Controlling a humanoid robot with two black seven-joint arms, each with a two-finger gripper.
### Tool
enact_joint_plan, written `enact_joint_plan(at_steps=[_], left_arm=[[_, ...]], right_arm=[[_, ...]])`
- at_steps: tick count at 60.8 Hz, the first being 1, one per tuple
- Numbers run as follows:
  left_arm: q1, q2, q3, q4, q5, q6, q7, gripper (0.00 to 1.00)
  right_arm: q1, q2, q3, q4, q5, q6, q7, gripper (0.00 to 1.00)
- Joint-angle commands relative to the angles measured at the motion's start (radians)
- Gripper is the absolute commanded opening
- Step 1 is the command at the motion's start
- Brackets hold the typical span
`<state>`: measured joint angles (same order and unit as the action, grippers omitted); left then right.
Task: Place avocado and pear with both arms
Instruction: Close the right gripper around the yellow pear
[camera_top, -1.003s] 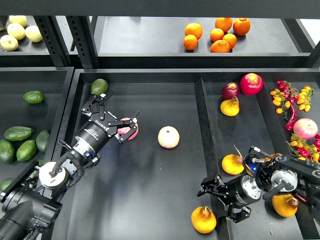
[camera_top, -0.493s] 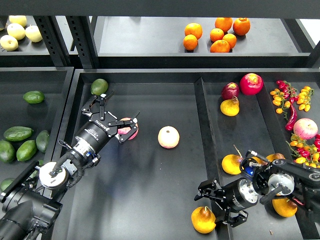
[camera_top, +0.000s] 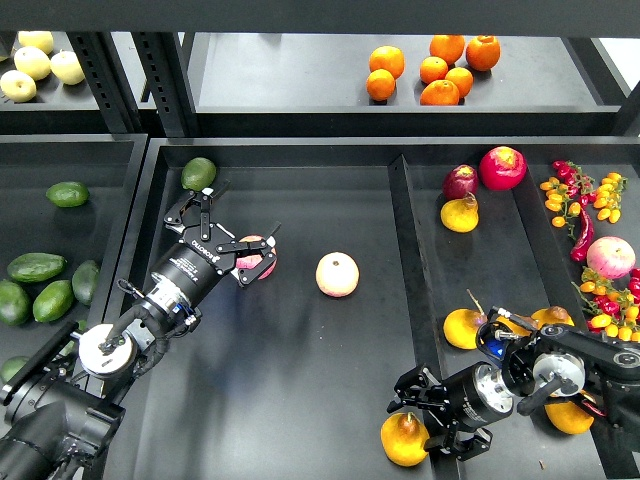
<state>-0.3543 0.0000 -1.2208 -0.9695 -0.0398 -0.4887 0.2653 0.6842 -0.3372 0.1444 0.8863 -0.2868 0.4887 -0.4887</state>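
Pear, squat and orange-yellow with a brownish narrow top, lies at the bottom of the frame just right of centre, on the dark tray floor. It has barely moved since the earlier frames, and the right tool has moved leftward, now sitting lower in the frame. That tool's black fingers are spread open around the pear's right side, one above and one below; whether they press on the skin cannot be told.

Avocado, dark green with dull skin and an egg shape, rests in the upper left corner of the same tray, untouched and in the same spot as before.

At left of centre the left tool has not shifted. Its fingers stand open, one reaching up toward the avocado, the other beside a pink-and-yellow apple that sits partly behind it; contact cannot be judged.

Another rounded apple, pale pink and yellow, lies alone in the middle of the tray. Right of the raised divider a paler yellow pear sits near a dark red fruit. Glossy oranges cluster on the upper shelf.
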Motion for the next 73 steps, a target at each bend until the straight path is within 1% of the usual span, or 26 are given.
enact_joint_plan(at_steps=[1,6,14,25,28,38,48,58,73], left_arm=[[0.000,0.000,0.003,0.000,0.000,0.000,0.000,0.99],[0.000,0.000,0.003,0.000,0.000,0.000,0.000,0.99],[0.000,0.000,0.004,0.000,0.000,0.000,0.000,0.99],[0.000,0.000,0.006,0.000,0.000,0.000,0.000,0.99],[0.000,0.000,0.004,0.000,0.000,0.000,0.000,0.99],[0.000,0.000,0.004,0.002,0.001,0.000,0.000,0.99],[0.002,0.000,0.004,0.002,0.001,0.000,0.000,0.99],[0.002,0.000,0.004,0.002,0.001,0.000,0.000,0.99],[0.002,0.000,0.004,0.002,0.001,0.000,0.000,0.99]], right_arm=[[0.000,0.003,0.000,-0.006,-0.006,0.000,0.000,0.72],[-0.005,0.003,0.001,-0.006,-0.006,0.000,0.000,0.66],[-0.025,0.012,0.015,-0.013,0.009,0.000,0.000,0.48],[-0.034,0.014,0.018,-0.014,0.011,0.000,0.000,0.36],[-0.032,0.012,0.020,-0.010,0.011,0.000,0.000,0.34],[-0.029,0.004,0.060,-0.009,0.011,0.000,0.000,0.20],[-0.025,-0.012,0.087,-0.010,0.012,0.000,0.000,0.14],[-0.023,-0.016,0.127,-0.014,0.040,0.000,0.000,0.13],[0.023,-0.020,0.142,-0.010,0.141,0.000,0.000,0.13]])
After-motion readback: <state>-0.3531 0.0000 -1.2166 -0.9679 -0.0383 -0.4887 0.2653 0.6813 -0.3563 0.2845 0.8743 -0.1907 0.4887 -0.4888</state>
